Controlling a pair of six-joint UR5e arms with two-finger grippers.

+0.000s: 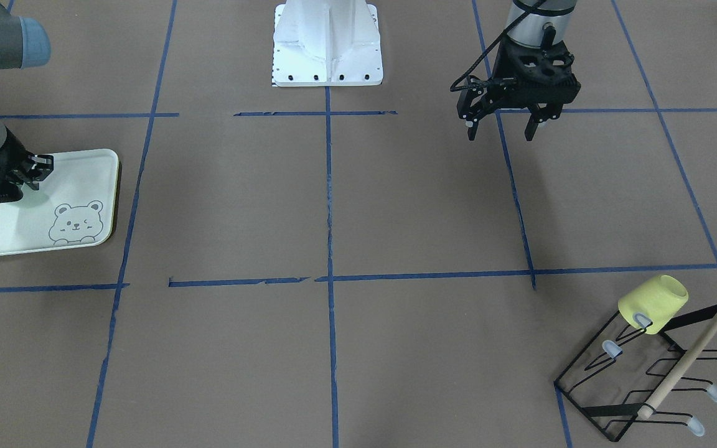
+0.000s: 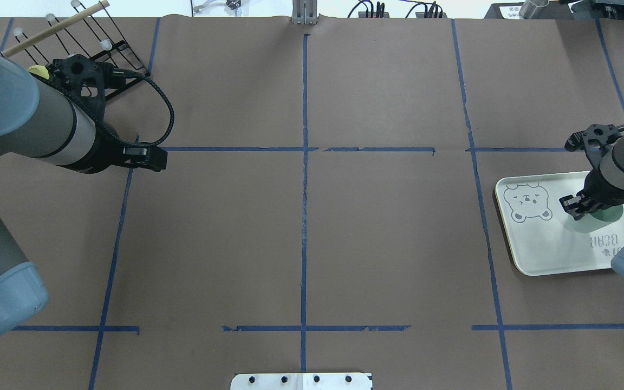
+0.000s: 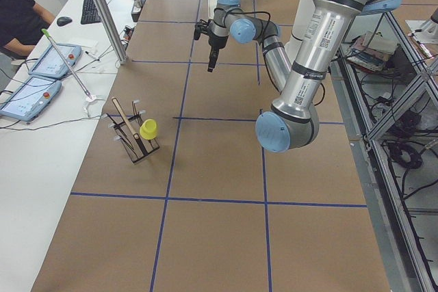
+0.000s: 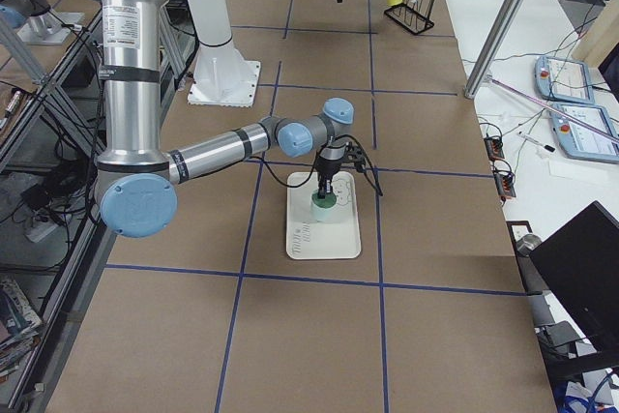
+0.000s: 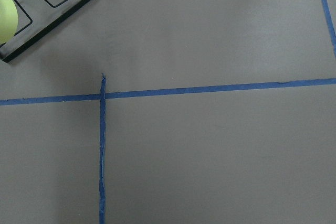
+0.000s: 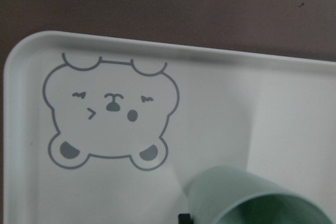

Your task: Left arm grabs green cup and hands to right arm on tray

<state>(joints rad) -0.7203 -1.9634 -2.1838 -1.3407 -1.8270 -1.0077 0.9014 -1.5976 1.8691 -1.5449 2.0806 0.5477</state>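
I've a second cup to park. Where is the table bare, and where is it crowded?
Bare: the whole middle between the tray and the rack; also the tray's bear end. Crowded: the tray's other end, with green cup and right gripper.

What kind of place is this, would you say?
Probably a robotics lab: left arm and right arm at a table gridded with blue tape, teach pendants on a side bench.

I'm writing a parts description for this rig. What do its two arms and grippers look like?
Left arm and right arm: grey tubes, light-blue joint caps, white printed labels. Left gripper and right gripper: black, two-fingered, with black cables.
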